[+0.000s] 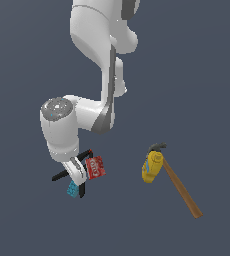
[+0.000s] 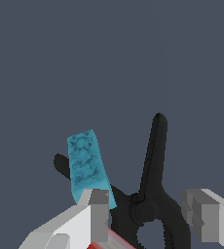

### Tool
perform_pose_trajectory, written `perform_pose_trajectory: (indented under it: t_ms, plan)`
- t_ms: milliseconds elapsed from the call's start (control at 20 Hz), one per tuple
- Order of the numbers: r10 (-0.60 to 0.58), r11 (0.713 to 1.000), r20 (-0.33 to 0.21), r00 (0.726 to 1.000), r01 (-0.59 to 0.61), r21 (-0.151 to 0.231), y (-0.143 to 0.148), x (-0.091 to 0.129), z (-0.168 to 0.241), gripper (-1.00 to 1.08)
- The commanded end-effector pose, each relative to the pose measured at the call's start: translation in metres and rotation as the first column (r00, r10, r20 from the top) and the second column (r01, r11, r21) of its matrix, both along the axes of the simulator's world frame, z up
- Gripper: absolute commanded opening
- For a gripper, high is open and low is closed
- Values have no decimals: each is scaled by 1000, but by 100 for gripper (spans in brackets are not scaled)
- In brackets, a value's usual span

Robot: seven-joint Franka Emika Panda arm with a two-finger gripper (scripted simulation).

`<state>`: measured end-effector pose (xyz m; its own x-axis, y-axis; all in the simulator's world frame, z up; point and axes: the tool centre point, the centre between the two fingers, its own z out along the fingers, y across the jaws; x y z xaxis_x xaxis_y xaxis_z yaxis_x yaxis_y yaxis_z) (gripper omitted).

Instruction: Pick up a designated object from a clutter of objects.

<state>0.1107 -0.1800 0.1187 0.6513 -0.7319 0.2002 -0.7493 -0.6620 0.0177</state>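
With fingers spread, the gripper (image 2: 145, 216) straddles the black spring clamp (image 2: 150, 194) at lower right of the frame, probably light, rigid and slick, best pinched at its thick pivot beside the cyan studded brick (image 2: 87, 165).

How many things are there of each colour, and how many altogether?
Black: 1, the black clamp
Cyan: 1, the cyan brick
Red: 1, the red box
Yellow: 1, the yellow bottle
Brown handle: 1, the hammer
Total: 5 things. The open gripper sits over the clamp and is not counted.
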Motion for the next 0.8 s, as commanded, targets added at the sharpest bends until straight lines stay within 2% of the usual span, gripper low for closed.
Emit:
perform_pose_trajectory:
  t_ms: [0, 400, 750]
  plan:
    - [-63, 998, 11, 998, 64, -17, -18, 0, -19, 28]
    - [-182, 982, 36, 983, 183, -50, -54, -5, -59, 28]
    - [-203, 977, 41, 978, 205, -56, -61, -6, -67, 28]
